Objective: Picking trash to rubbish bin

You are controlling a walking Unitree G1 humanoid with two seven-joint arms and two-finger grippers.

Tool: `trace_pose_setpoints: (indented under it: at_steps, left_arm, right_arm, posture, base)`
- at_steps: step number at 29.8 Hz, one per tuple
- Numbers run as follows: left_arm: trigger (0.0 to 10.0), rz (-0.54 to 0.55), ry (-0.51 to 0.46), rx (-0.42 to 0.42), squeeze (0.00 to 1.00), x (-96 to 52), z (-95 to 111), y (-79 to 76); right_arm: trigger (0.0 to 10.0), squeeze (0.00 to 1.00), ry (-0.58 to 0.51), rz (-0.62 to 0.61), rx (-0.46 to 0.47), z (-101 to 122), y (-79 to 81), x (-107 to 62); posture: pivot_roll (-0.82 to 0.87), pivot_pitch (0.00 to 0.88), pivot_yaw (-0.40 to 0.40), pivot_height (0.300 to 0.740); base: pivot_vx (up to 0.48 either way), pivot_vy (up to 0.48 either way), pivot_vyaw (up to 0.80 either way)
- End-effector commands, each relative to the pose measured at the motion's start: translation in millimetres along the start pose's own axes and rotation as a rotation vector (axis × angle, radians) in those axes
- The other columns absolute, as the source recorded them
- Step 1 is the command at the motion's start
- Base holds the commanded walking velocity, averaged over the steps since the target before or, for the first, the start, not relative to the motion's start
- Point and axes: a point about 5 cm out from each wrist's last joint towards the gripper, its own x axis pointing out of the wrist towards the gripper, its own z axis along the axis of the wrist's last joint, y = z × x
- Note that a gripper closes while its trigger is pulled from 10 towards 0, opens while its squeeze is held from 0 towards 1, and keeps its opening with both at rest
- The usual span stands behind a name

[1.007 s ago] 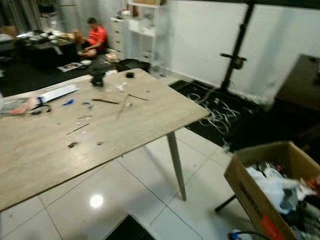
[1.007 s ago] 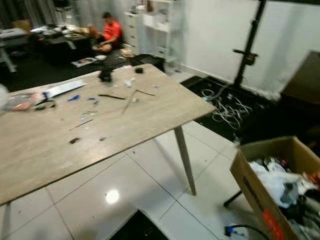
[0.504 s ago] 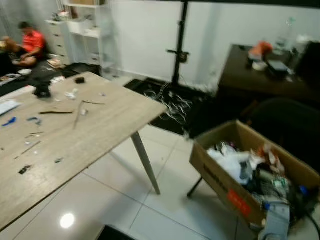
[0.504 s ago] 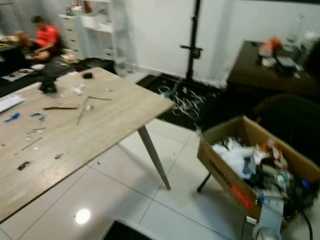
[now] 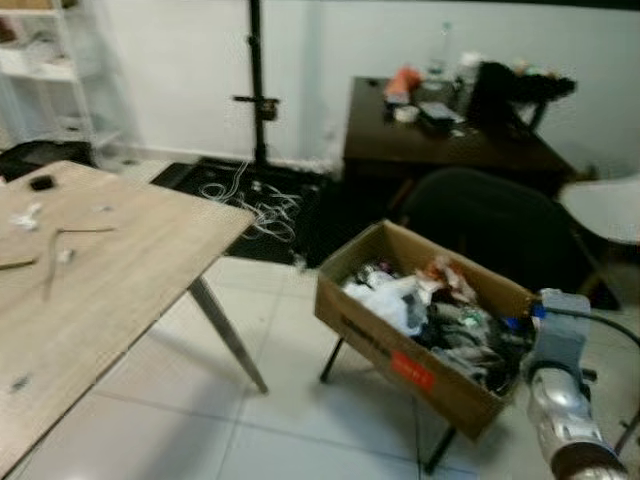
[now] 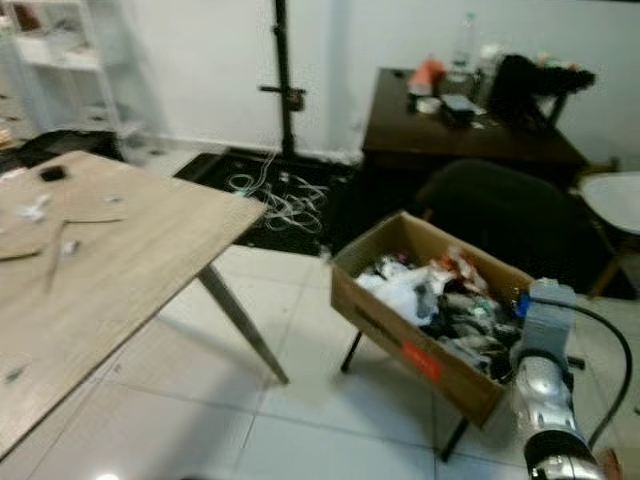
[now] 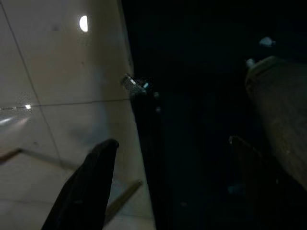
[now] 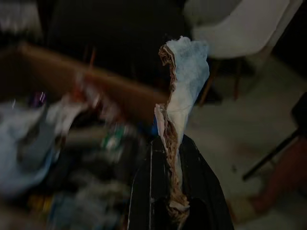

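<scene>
The rubbish bin is an open cardboard box on thin black legs, tilted and full of mixed trash. My right arm reaches up at the lower right, its wrist beside the box's right end. In the right wrist view my right gripper is shut on a crumpled white and brown piece of paper, with the box's trash blurred just beyond it. My left gripper hangs open over pale floor tiles and a dark mat.
A wooden table with small scraps stands at the left. Behind the box are a black chair, a dark desk and a white chair. A black stand rises over loose cables.
The camera has swung to the right: the table slid left and the box came to the middle. My right arm now rises higher beside the box.
</scene>
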Motion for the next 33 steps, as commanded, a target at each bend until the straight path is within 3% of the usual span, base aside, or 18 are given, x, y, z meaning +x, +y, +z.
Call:
trace_pose_setpoints:
  at_steps: [1,14,28,33]
  left_arm:
    - [10.0,-0.017,-0.01,0.0,0.0,-0.1,-0.5,-2.5]
    - [10.0,-0.035,-0.032,0.036,0.0,0.6,7.3,-4.1]
    - [10.0,-0.037,-0.033,0.046,0.0,0.7,8.9,-3.5]
    - [10.0,-0.036,-0.032,0.044,0.0,0.7,8.6,-3.4]
  right_arm:
    - [10.0,0.0,-0.056,-0.002,-0.004,11.6,-5.4,3.2]
    - [10.0,0.0,-0.119,0.094,0.025,21.5,14.4,-0.2]
    - [10.0,0.0,-0.131,0.168,0.062,23.9,31.5,-3.4]
    - [10.0,0.0,-0.114,0.166,0.08,23.7,31.6,-1.9]
  posture:
    - [-0.15,0.111,0.068,0.74]
    - [-0.16,0.104,0.075,0.74]
    - [-0.15,0.099,0.079,0.74]
    - [-0.14,0.097,0.077,0.74]
  base:
    - [0.0,0.0,-0.8]
    - [0.0,0.0,-0.8]
    - [0.258,0.0,0.0]
    - [0.343,0.0,-0.8]
